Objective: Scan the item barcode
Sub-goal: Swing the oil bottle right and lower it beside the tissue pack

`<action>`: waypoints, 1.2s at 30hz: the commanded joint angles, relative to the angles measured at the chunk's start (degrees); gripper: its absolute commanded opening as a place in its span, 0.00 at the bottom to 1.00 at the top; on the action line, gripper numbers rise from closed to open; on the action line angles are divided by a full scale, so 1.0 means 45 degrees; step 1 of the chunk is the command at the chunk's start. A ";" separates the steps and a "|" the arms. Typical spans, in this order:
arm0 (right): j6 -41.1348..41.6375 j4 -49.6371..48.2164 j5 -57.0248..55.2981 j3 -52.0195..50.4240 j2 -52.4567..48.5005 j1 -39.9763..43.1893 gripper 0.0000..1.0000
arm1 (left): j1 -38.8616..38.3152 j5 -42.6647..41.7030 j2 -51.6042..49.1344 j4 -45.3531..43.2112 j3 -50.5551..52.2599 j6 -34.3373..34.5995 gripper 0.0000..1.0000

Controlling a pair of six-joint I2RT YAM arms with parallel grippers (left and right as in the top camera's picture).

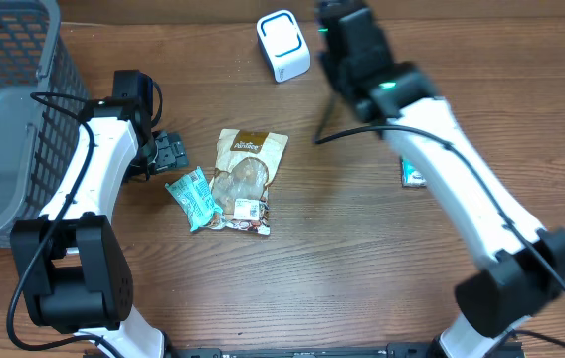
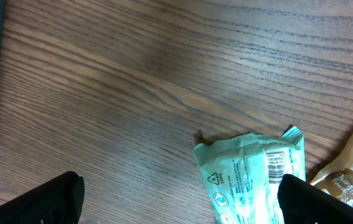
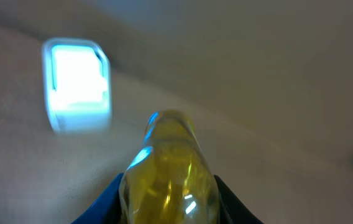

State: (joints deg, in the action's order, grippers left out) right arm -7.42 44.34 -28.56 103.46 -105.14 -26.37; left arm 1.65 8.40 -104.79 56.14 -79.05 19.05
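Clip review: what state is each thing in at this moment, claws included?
left claw: open, empty, beside the green packet
right claw: shut on the yellow bottle, up near the scanner
yellow bottle: held, blurred
scanner: on the table, window lit
green packet: lying flat, barcode up
brown snack bag: lying flat, white sticker up
basket: upright, top open

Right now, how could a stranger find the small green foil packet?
Start at the grey mesh basket, far left. Right of it lies a tan snack pouch; the green foil packet sits beside its left edge. It is smaller and green.
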 commanded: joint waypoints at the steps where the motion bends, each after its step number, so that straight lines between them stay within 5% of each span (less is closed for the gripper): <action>1: 0.3410 0.2424 0.0923 -0.0049 -0.0083 0.1243 0.19 | 0.0058 0.0083 0.0359 0.0029 0.0034 -0.0189 1.00; 6: 0.3716 0.4658 0.4201 -0.0937 -0.0117 0.3478 0.20 | 0.0058 0.0083 0.0359 0.0029 0.0034 -0.0189 1.00; 13: 0.3978 0.3585 0.5314 -0.2438 -0.0117 0.5625 0.24 | 0.0058 0.0083 0.0359 0.0029 0.0034 -0.0189 0.99; 36: 0.3978 0.1724 0.4779 -0.3531 -0.0311 0.5960 0.29 | 0.0053 0.0083 0.0359 0.0029 0.0034 -0.0189 1.00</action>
State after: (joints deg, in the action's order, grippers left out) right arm 10.13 52.75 -6.26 89.17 -106.50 0.60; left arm 1.65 8.43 -104.79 56.14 -79.05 19.07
